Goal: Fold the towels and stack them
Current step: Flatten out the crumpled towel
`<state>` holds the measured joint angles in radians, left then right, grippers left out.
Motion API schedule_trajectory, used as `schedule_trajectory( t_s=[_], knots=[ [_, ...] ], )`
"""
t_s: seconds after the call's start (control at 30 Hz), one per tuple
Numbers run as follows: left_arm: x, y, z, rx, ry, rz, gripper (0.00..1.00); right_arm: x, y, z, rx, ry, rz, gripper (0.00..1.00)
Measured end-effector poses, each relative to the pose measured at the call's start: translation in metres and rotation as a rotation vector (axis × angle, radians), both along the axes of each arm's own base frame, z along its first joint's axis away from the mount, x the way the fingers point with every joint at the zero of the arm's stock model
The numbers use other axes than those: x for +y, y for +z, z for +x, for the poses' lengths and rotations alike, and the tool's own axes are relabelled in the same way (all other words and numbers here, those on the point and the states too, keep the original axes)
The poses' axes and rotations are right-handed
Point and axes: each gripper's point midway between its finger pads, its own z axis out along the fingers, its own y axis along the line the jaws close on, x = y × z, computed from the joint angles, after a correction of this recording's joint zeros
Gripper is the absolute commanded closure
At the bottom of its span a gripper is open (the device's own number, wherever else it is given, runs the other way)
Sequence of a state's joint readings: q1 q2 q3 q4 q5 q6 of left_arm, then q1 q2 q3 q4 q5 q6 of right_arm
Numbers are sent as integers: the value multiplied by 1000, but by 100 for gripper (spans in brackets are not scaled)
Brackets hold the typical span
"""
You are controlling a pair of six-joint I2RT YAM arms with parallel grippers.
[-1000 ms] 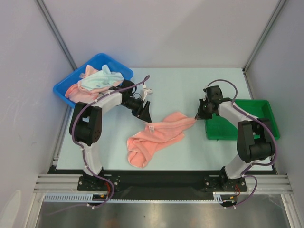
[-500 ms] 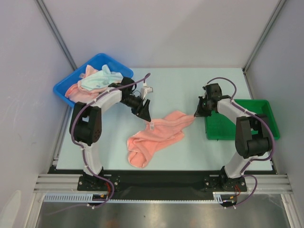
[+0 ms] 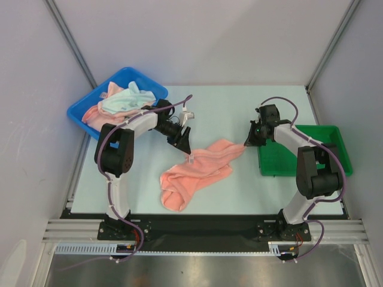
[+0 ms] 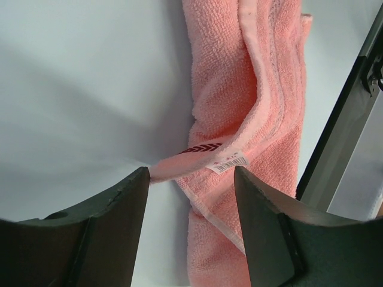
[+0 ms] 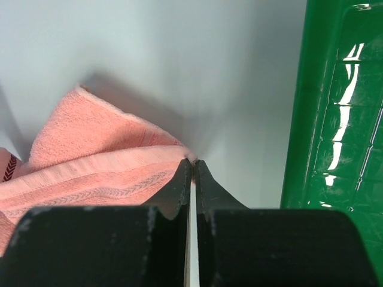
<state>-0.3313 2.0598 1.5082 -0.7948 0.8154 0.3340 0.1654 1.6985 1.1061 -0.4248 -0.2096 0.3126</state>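
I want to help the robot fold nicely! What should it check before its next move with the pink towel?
1. Right gripper pinching a corner of the pink towel: ok, jaws shut on it, though only at the very tip.
2. Left gripper ready to grab: ok, jaws wide open.
3. Left gripper lined up on the towel: ok, it is over the edge by the label.
4. Left gripper holding the towel: not ok, nothing is gripped.
5. Towel lying flat: not ok, it is bunched and doubled over at the near end.
6. Other towels out of the way: ok, they are piled in the blue bin.
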Motion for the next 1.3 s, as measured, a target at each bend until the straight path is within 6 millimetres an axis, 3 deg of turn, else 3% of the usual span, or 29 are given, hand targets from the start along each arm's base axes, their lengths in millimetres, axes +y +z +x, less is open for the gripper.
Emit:
schedule_trajectory(
  t_s=[0.37,0.47,0.5,0.57,0.6,0.7,0.8,0.87,0.93,1.0,1.07,1.17,1.3],
  knots=[
    [0,-6,4,-5,0,9,38,-1,-3,2,4,-3,14,100],
    [0,-11,3,4,-4,11,49,-2,-2,3,3,-5,18,100],
    [0,-11,3,7,-4,11,64,-3,-2,3,2,-6,21,100],
    [0,-10,1,14,-6,4,83,-4,-2,4,3,-10,24,100],
    [-1,-9,0,19,-5,0,100,-5,-2,4,3,-11,25,100],
    [-1,-8,-2,32,0,3,100,-4,2,7,-5,-10,33,100],
    [3,0,0,22,30,41,100,0,18,17,-47,0,49,100],
    [9,17,9,-22,77,90,100,6,44,27,-104,13,58,100],
    [12,47,26,-109,133,119,100,13,88,40,-213,33,68,100],
    [16,91,44,-226,202,126,100,22,145,49,-354,57,81,100],
    [21,148,58,-357,277,113,100,30,210,45,-512,80,105,100],
    [30,241,61,-546,379,54,100,31,301,18,-745,99,142,100],
    [47,330,18,-702,471,-49,100,31,388,-45,-1008,132,173,100]
  ],
)
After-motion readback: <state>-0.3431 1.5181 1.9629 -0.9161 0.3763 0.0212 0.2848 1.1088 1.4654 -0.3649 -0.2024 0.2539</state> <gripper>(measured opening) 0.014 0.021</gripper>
